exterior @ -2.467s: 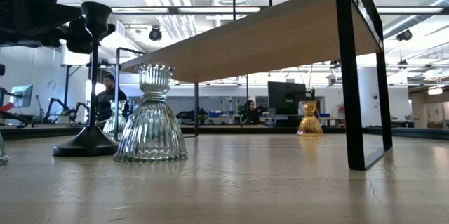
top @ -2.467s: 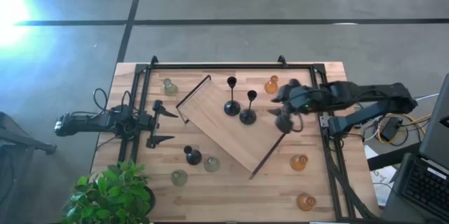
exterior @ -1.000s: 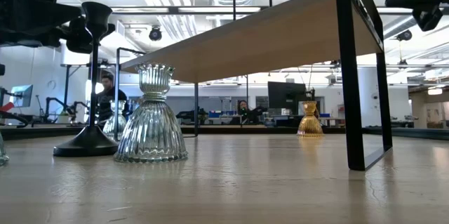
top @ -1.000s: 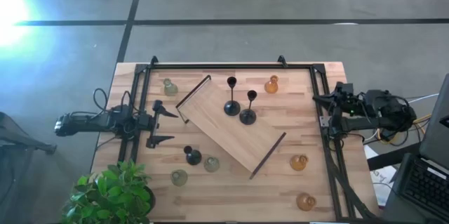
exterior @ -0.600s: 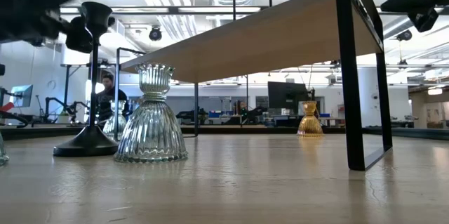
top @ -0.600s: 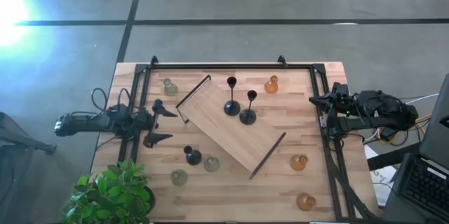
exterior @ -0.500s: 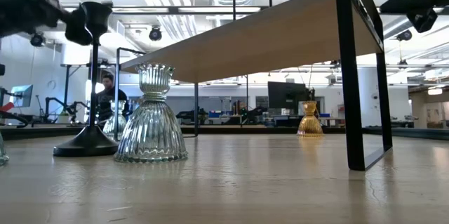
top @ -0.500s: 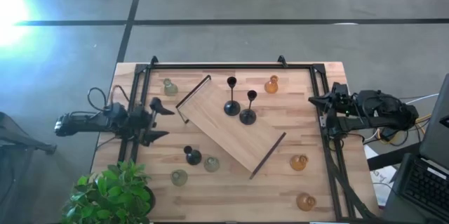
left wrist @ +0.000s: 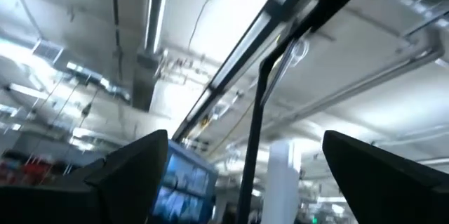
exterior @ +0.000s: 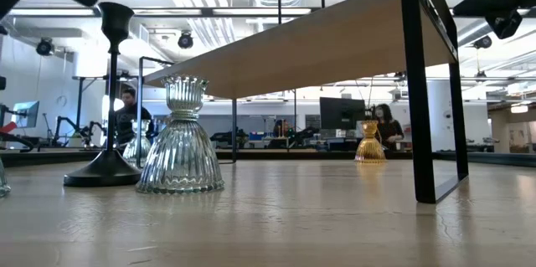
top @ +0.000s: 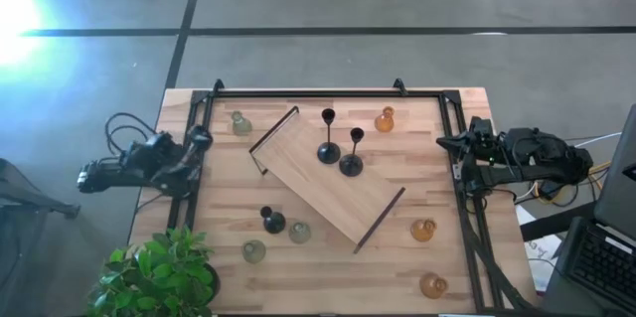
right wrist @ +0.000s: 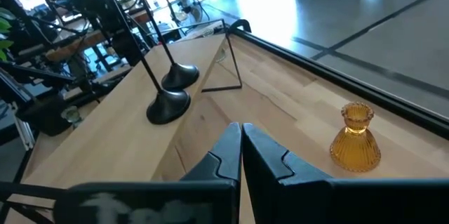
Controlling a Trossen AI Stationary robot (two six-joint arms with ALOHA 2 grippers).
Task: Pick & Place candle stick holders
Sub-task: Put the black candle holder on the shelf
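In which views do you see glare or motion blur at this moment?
High view: strong white glare in the upper-left corner, over the floor. Left wrist view: everything is smeared, showing ceiling lights past two dark fingers. Low view: bright ceiling lights, the glass candle holder sharp.

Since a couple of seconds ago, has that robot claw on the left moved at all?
Yes. The left gripper has drawn back from over the table toward its left edge, and now sits at the black frame rail, tilted upward.

Left wrist cam is pointed up at the ceiling: long fluorescent light strips (left wrist: 156,10), pipes and a thin black metal post (left wrist: 254,140). The left gripper (left wrist: 245,175) has its two dark fingers (left wrist: 133,171) spread wide apart, nothing between them.
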